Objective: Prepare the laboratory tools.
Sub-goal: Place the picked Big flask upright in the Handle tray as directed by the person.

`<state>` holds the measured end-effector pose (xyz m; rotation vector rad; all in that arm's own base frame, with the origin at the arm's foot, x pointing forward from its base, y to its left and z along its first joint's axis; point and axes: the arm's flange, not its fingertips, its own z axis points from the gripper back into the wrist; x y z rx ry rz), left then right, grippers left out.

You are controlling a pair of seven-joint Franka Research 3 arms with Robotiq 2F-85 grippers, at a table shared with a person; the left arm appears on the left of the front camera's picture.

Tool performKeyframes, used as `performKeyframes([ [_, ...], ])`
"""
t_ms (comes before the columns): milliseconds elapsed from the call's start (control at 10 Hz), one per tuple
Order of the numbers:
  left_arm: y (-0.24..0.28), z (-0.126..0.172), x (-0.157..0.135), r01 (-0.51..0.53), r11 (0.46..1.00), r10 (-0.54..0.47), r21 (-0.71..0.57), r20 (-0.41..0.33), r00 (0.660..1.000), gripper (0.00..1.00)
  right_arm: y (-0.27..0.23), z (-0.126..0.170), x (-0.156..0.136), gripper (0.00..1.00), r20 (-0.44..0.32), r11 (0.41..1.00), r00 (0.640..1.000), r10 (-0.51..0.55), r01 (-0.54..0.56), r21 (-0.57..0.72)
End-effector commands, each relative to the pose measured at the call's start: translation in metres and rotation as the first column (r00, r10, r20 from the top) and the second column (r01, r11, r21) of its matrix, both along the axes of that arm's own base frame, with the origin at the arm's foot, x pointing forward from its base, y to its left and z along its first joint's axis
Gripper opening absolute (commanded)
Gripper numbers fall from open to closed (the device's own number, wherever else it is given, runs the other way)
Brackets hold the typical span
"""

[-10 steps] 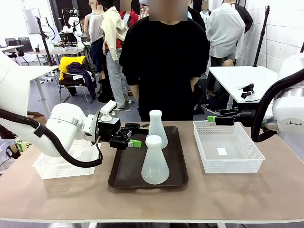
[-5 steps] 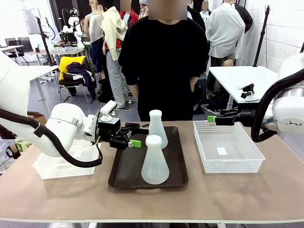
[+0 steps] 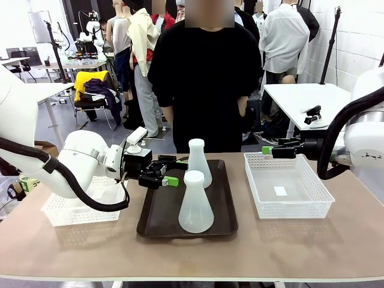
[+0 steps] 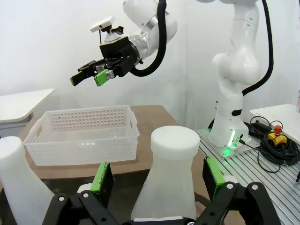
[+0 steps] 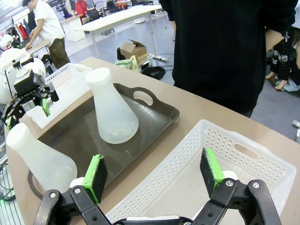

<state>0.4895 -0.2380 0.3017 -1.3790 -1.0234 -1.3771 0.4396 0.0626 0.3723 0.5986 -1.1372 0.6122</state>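
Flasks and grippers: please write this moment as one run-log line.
left gripper: open, beside far flask | right gripper: open, over basket | near flask: upright on tray

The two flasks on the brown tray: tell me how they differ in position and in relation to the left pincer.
The near flask stands at the tray's front, clear of both pincers; the far flask stands toward the person's side. The left pincer, open, is higher than the far flask's base and faces it, whereas the near flask sits off to one side of its fingers. Both are upright, frosted white, conical, alike in shape.
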Motion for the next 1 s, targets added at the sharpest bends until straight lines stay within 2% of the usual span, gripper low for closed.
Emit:
performKeyframes([
  [0, 0.0002, 0.0012, -0.0004, 0.005, 1.0, -0.005, -0.012, 0.013, 1.0, 1.0, 0.0006, -0.0006, -0.0017, 1.0, -0.011, 1.0, 1.0, -0.008, 0.008, 0.0],
  [900, 0.0002, 0.0012, -0.0004, 0.005, 1.0, -0.005, -0.012, 0.013, 1.0, 1.0, 0.0006, -0.0006, -0.0017, 1.0, -0.011, 1.0, 1.0, -0.008, 0.008, 0.0],
])
